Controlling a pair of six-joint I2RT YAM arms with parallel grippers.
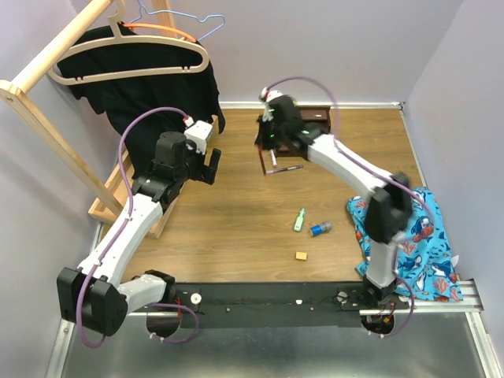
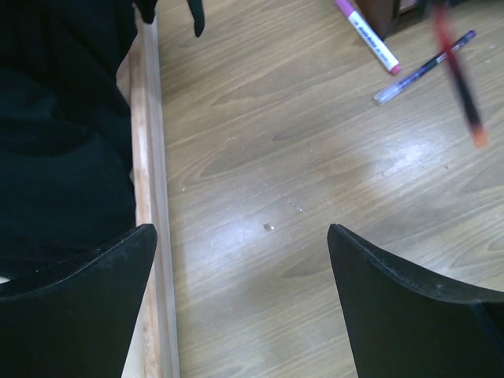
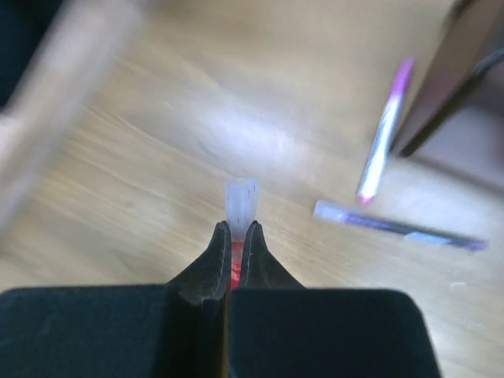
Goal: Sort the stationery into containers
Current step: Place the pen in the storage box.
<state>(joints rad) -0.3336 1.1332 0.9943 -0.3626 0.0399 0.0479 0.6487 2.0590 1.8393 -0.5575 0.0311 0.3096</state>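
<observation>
Red pen (image 3: pixel 240 201): pinched betw. tips of R gripper (image 3: pixel 235 240), jaws pressed onto it, raised above table (image 1: pixel 236 228) just beside dark wooden organizer (image 1: pixel 315 118). Pink pen (image 3: pixel 383 142) & purple pen (image 3: pixel 398 224): flat on table at organizer's near-left corner, close together. Green highlighter (image 1: pixel 300 219), blue-capped tube (image 1: pixel 320 228), eraser block (image 1: pixel 301 255): mid-table, well apart from organizer. L gripper (image 2: pixel 244 307): fingers spread wide, over table beside black garment (image 1: pixel 150 94). Fish-print cloth (image 1: pixel 413 240): R edge.

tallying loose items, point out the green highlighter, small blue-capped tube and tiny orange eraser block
green highlighter (image 1: pixel 299 219): top view, mid barrel
small blue-capped tube (image 1: pixel 318 229): top view, middle
tiny orange eraser block (image 1: pixel 301 255): top view, top face
</observation>
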